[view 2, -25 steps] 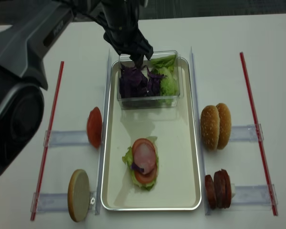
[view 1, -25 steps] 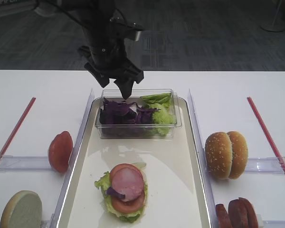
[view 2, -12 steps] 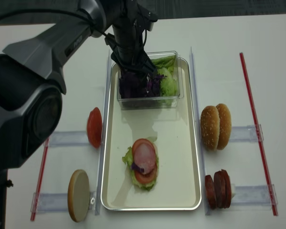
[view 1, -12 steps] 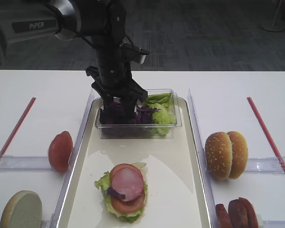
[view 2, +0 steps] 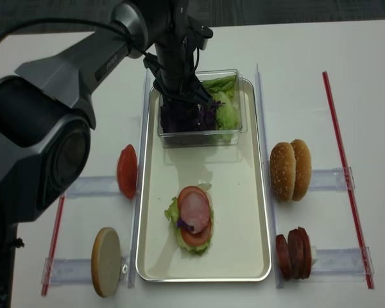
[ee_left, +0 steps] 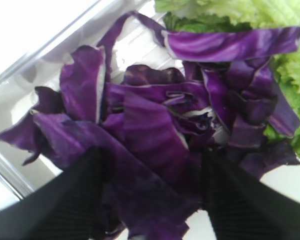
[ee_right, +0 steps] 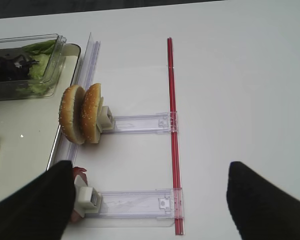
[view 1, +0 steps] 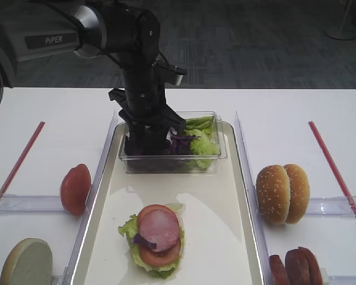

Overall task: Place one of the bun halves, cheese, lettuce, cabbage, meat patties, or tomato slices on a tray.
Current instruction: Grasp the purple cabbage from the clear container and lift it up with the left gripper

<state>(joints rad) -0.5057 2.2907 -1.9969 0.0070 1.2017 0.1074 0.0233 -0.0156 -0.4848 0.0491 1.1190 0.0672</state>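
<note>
My left gripper [view 1: 147, 142] [view 2: 176, 112] is down inside a clear plastic box [view 1: 166, 163] at the far end of the cream tray [view 1: 190, 190] [view 2: 237, 192]. In the left wrist view its gripper [ee_left: 150, 200] stands open, the two fingers on either side of a clump of purple cabbage [ee_left: 150, 125] [view 1: 179, 142]. Green lettuce [ee_left: 240, 10] [view 1: 202, 139] fills the box's right part. The right gripper [ee_right: 150, 200] hovers open over the table beside two upright bun halves [ee_right: 82, 114] [view 1: 282, 193].
A stack of lettuce, tomato and a pink slice [view 1: 157, 237] lies on the tray's near half. A tomato slice [view 1: 75, 189] and a bun half [view 1: 26, 264] stand in clear holders on the left, meat patties [view 1: 293, 267] on the right. Red strips [view 1: 16, 166] [view 1: 335, 172] lie on both sides.
The left gripper has dropped from above the box's back edge down into the cabbage, and its fingers have drawn closer together.
</note>
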